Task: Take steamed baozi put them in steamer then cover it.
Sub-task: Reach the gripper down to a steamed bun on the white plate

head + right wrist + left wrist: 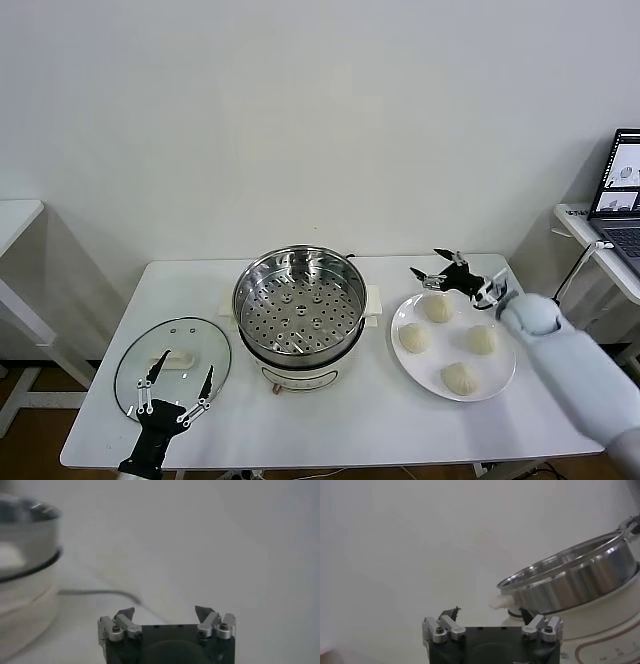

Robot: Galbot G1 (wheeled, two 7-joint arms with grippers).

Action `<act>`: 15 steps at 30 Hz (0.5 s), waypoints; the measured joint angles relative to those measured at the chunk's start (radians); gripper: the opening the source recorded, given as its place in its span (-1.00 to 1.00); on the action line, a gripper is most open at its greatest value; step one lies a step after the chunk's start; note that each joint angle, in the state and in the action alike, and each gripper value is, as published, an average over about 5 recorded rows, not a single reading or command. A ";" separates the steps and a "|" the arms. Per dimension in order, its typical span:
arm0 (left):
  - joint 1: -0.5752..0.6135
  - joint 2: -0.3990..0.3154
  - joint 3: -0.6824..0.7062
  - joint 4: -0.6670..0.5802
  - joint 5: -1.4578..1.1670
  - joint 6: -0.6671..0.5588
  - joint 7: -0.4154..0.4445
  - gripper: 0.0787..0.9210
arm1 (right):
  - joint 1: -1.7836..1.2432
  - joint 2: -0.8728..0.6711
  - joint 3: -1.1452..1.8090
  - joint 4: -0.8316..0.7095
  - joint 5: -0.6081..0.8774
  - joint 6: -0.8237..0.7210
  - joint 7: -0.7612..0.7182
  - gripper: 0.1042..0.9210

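A plain white wall (300, 110) fills the far side – bare and evenly lit. A white table (340, 420) stands in front of it, another white table (15, 215) at far left, a laptop (622, 190) at right

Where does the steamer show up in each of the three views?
Head view: the steamer sits mid-table, empty, between the lid and the plate of baozi.
Left wrist view: its steel wall fills the right side, above the white base.
Right wrist view: a blurred part of it lies at the left edge.
Shared landmark: the steamer's shiny rim.
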 measured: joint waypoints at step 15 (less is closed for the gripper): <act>0.011 -0.013 -0.009 0.000 0.000 -0.001 -0.003 0.77 | 0.259 0.084 -0.214 -0.206 -0.441 0.057 -0.337 0.76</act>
